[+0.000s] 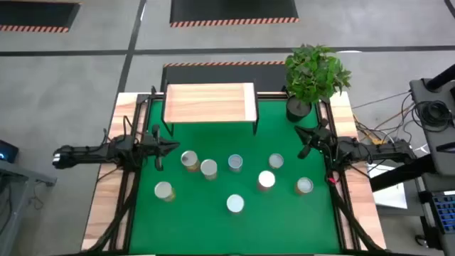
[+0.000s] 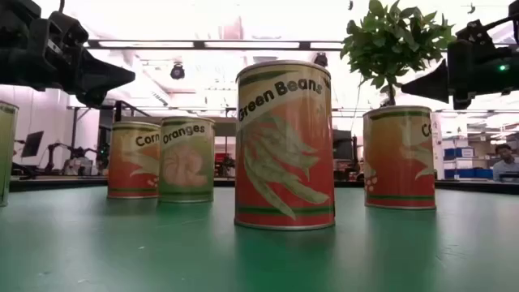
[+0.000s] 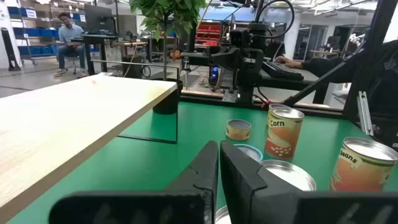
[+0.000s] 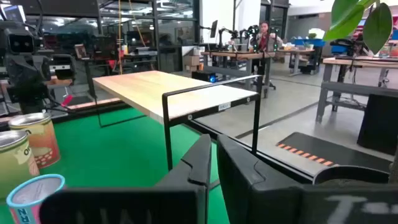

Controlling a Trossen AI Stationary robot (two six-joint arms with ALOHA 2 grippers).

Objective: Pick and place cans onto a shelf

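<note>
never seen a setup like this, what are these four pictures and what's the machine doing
It is a two-armed robot at a table with a green mat, seen by four cameras. One looks straight down, one sits at table height, and one rides on each wrist. The left gripper and right gripper wait at the mat's two sides, fingers closed, holding nothing. Eight cans stand on the mat, among them a green beans can nearest the low camera. The pale wood shelf at the back carries nothing yet. A potted plant stands beside it.
</note>
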